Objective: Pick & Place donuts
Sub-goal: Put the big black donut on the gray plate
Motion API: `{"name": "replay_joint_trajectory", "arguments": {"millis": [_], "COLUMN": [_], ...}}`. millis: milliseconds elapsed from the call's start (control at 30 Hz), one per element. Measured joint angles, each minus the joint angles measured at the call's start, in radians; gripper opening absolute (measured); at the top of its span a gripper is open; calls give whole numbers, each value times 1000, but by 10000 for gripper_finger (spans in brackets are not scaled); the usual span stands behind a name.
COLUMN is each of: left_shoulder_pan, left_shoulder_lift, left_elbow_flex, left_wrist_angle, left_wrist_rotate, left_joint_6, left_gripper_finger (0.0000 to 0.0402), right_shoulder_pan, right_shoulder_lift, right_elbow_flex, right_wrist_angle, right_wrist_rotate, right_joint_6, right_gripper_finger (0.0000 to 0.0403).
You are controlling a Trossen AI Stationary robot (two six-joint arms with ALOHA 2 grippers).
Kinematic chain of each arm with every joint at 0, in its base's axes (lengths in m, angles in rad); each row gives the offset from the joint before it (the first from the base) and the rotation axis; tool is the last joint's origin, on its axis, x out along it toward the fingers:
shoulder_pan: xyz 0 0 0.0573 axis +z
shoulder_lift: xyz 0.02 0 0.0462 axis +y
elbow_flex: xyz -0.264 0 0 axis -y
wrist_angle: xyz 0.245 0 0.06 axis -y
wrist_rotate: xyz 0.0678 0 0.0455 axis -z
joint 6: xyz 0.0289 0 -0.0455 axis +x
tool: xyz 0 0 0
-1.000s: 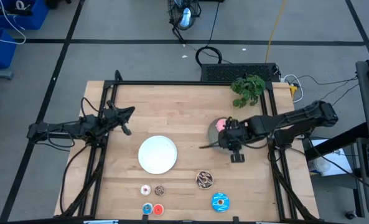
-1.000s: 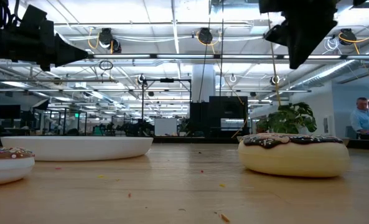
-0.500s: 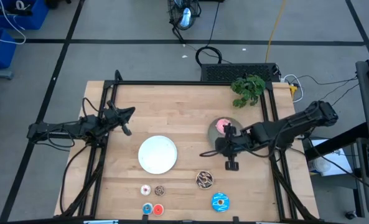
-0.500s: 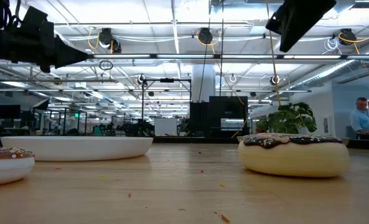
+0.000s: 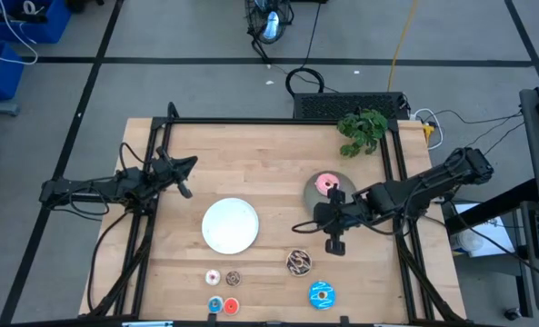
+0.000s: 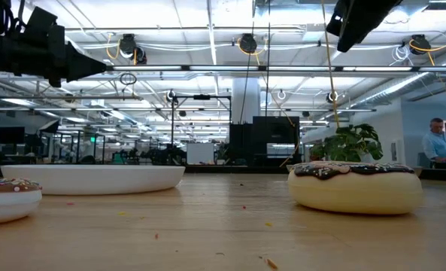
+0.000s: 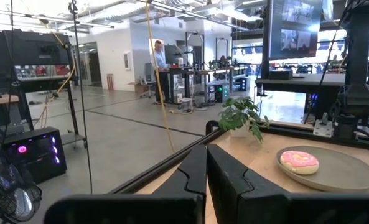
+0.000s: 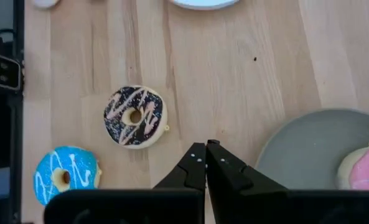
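Note:
The pink donut (image 5: 326,183) lies on the grey plate (image 5: 314,193) at the table's right. The brown donut (image 5: 299,262) and blue donut (image 5: 321,293) rest flat on the wood near the near edge, as do several tiny donuts (image 5: 224,291). The white plate (image 5: 231,225) sits mid-table with nothing on it. My right gripper (image 5: 322,225) is shut and hovers above the wood between the grey plate and the brown donut (image 8: 134,116), holding nothing. My left gripper (image 5: 189,164) is shut and waits over the table's left side.
A potted plant (image 5: 362,130) stands at the far right corner. A black frame rail (image 5: 251,121) runs along the far edge and down both sides. Bare wood lies between the white plate and the grey plate. A person stands far off in the room (image 6: 437,143).
My right gripper has drawn away from the grey plate toward the table's near edge and slightly left, nearing the brown donut, and stayed shut. In the low view it has risen toward the picture's top. The donuts and plates have kept their places.

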Motion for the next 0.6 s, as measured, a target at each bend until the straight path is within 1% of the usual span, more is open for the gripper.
{"name": "replay_joint_trajectory", "arguments": {"millis": [167, 267, 367, 467, 600], "left_shoulder_pan": [0, 0, 0, 0, 0], "left_shoulder_lift": [0, 0, 0, 0, 0], "left_elbow_flex": [0, 0, 0, 0, 0], "left_wrist_angle": [2, 14, 26, 24, 21], "left_wrist_rotate": [0, -1, 0, 0, 0], "left_joint_6": [-3, 1, 1, 1, 1], "left_gripper_finger": [17, 17, 17, 17, 17], "right_shoulder_pan": [0, -13, -18, 1, 30], "right_shoulder_lift": [24, 77, 167, 278, 416], "right_elbow_flex": [0, 19, 92, 211, 378], "right_wrist_angle": [103, 111, 99, 69, -84], "right_wrist_rotate": [-3, -64, -112, -133, -132], "right_joint_6": [-29, -20, -51, -86, -139], "right_gripper_finger": [1, 0, 0, 0, 0]}}
